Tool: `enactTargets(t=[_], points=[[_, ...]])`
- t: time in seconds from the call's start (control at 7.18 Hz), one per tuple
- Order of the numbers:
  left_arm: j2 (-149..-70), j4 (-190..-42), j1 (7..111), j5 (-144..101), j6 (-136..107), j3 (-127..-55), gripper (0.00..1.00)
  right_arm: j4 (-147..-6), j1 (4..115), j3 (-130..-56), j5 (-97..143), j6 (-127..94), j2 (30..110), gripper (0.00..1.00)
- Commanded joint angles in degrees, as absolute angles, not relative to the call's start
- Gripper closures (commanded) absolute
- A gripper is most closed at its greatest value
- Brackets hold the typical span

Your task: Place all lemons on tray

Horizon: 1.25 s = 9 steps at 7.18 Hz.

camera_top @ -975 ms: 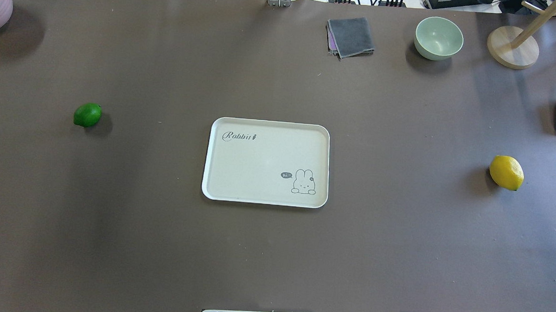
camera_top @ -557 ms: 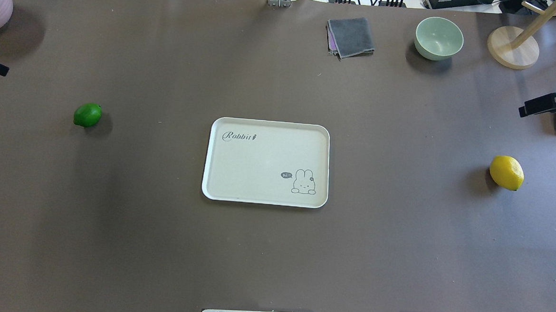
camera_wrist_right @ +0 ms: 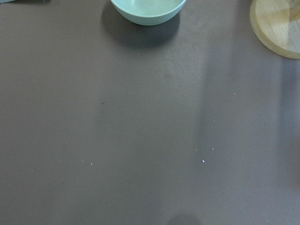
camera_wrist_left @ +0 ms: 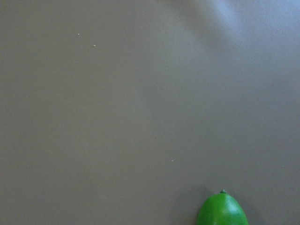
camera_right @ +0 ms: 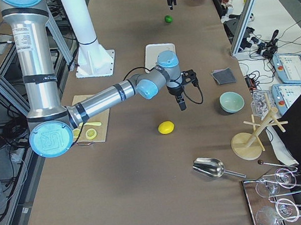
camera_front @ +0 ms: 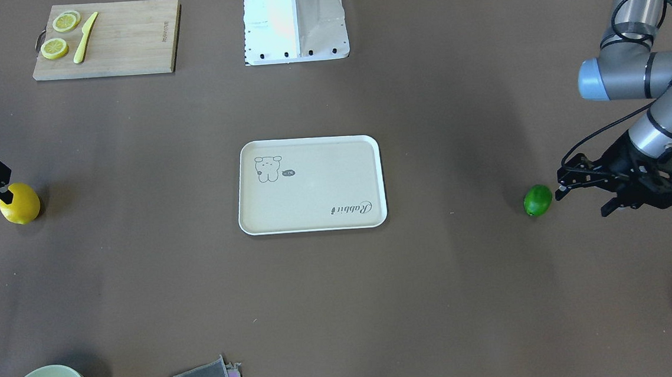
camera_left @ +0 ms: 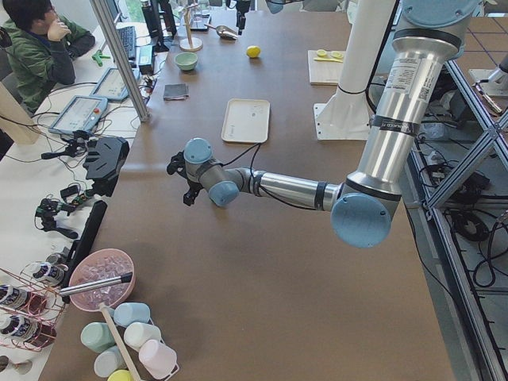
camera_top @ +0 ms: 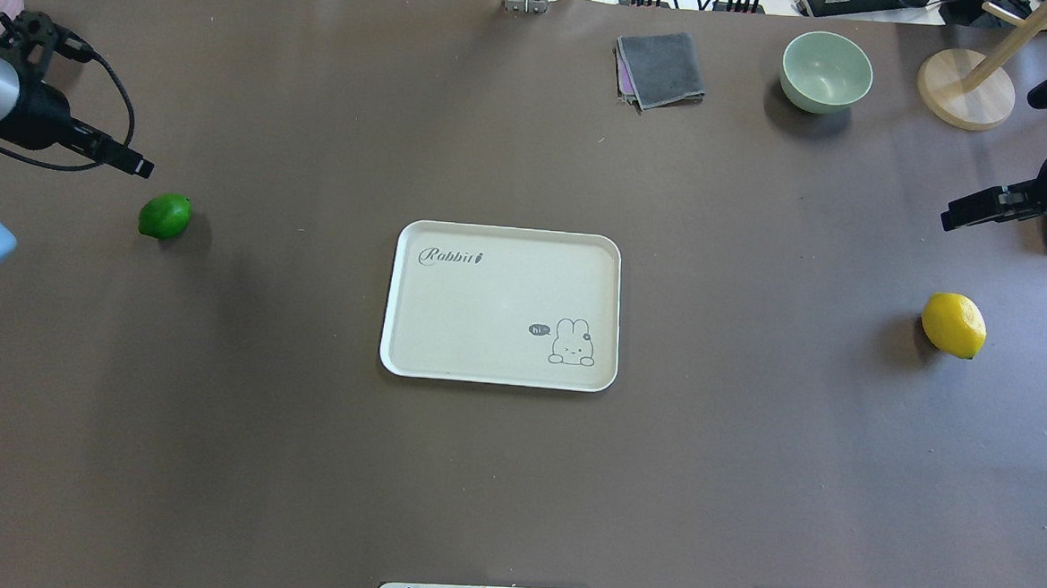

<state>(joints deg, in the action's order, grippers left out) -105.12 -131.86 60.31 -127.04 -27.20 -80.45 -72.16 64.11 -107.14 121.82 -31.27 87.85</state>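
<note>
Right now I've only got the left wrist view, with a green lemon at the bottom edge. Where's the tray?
Observer: The tray lies mid-table, to the robot's right of the green lemon, with nothing on it.
Operator: Is the left gripper closed?
Observer: No, the left gripper is open, near that lemon but not gripping it.
Operator: Any other lemon?
Observer: A yellow lemon lies on the table, on the tray's other side.

A green lemon (camera_wrist_left: 222,211) lies at 5 o'clock, cut off by the lower edge, its tip toward 12 o'clock, on a brown table (camera_wrist_left: 140,93).
</note>
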Motion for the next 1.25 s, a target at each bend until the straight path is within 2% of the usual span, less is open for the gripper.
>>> enactTargets(t=[0.0, 0.7, 0.84, 0.98, 1.11], points=[[-105.12, -132.63, 57.57, -124.72, -29.09, -80.42, 0.02, -72.16, 64.07, -107.14, 121.82, -31.29, 87.80, 0.00], [-104.94, -132.80, 54.59, -124.54, -28.92, -79.02, 0.02, -72.16, 64.07, -107.14, 121.82, -31.29, 87.80, 0.00], [-104.94, -132.80, 54.32, -124.54, -28.83, -78.93, 0.09, -72.25, 64.07, -107.05, 121.82, -31.29, 87.80, 0.00], [-104.85, -133.93, 54.06, -124.54, -28.83, -78.93, 0.43, -72.16, 64.07, -107.14, 121.82, -31.29, 87.80, 0.00], [-104.77, -134.38, 53.62, -124.54, -28.83, -78.84, 0.71, -72.16, 64.07, -107.14, 121.82, -31.29, 87.80, 0.00]])
